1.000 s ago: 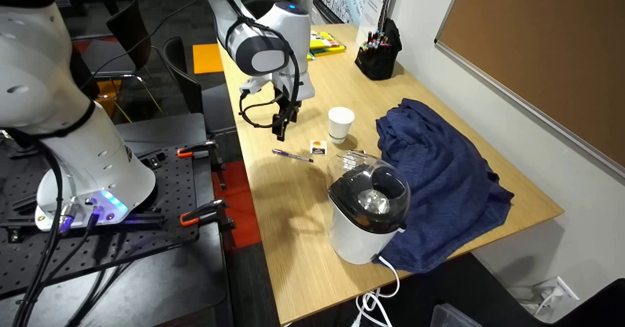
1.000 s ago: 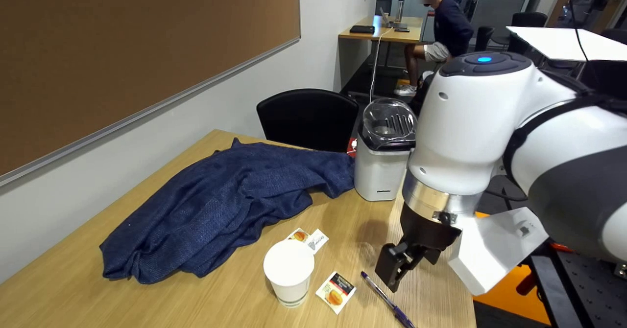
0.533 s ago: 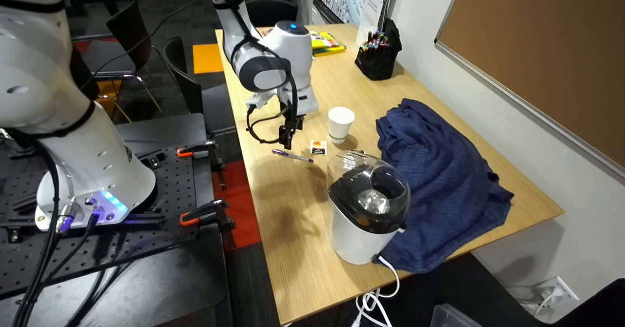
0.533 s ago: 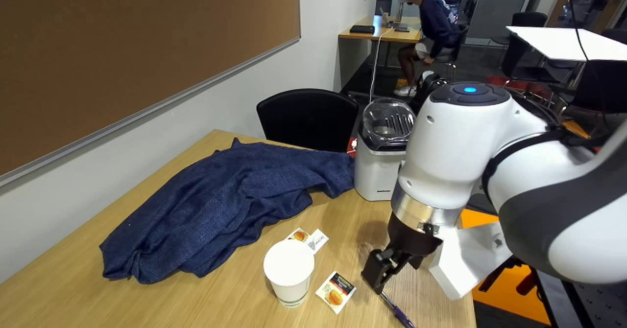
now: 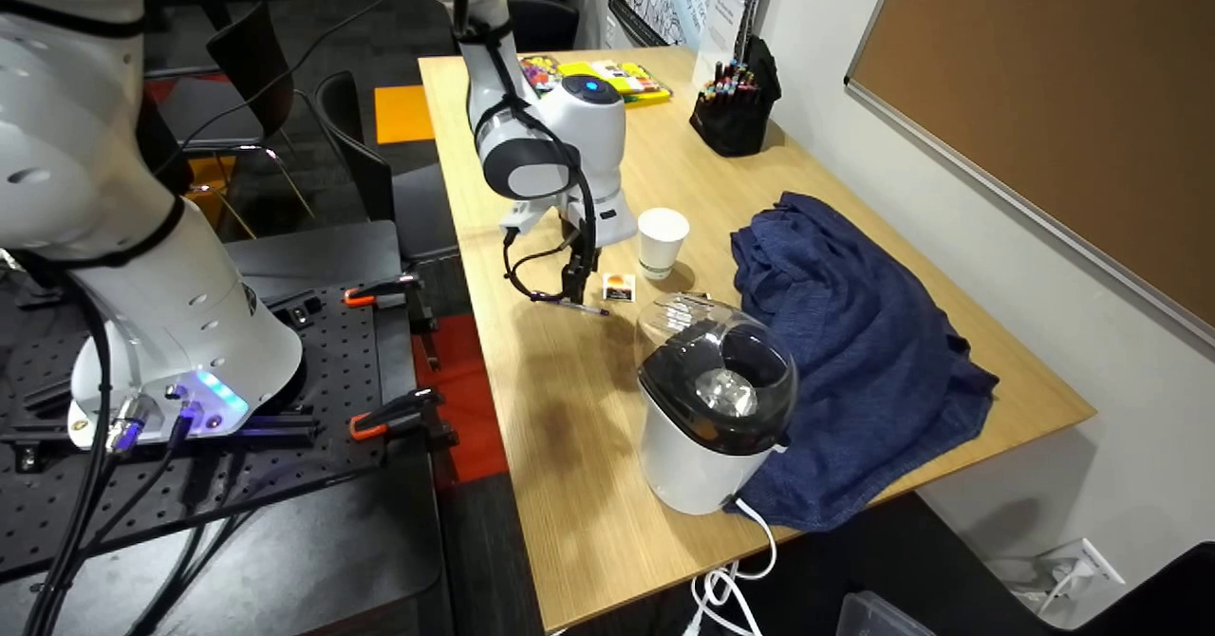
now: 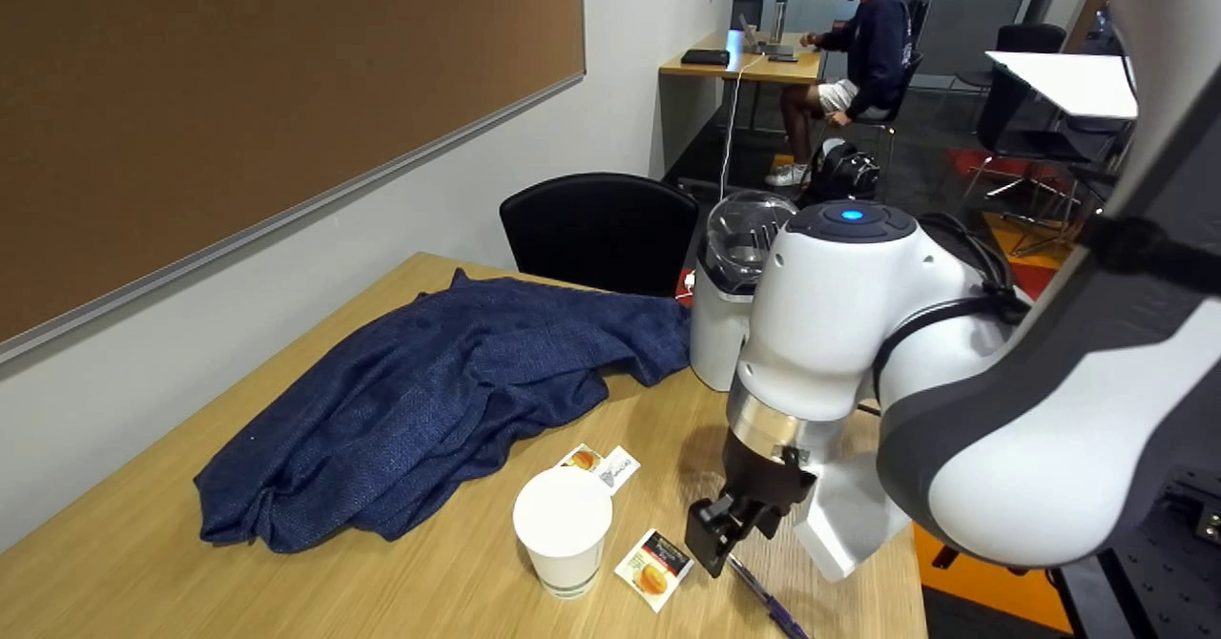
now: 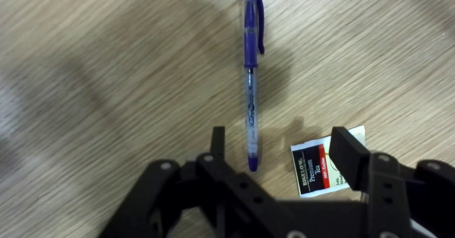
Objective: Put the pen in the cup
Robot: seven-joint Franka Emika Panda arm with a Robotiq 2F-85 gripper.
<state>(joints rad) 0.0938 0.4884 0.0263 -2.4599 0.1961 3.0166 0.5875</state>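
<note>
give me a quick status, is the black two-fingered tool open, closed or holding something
Tool: open, jaws apart, holding nothing; the slim purple-and-clear plastic pen lies ungripped.

In an exterior view you're looking steeply down, white machine near, corkboard right; in an exterior view it's flatter, closer to the cup, facing roughly opposite, white machine far, corkboard left; both catch the desk; wrist cam's tight on the pen, pointing down.
</note>
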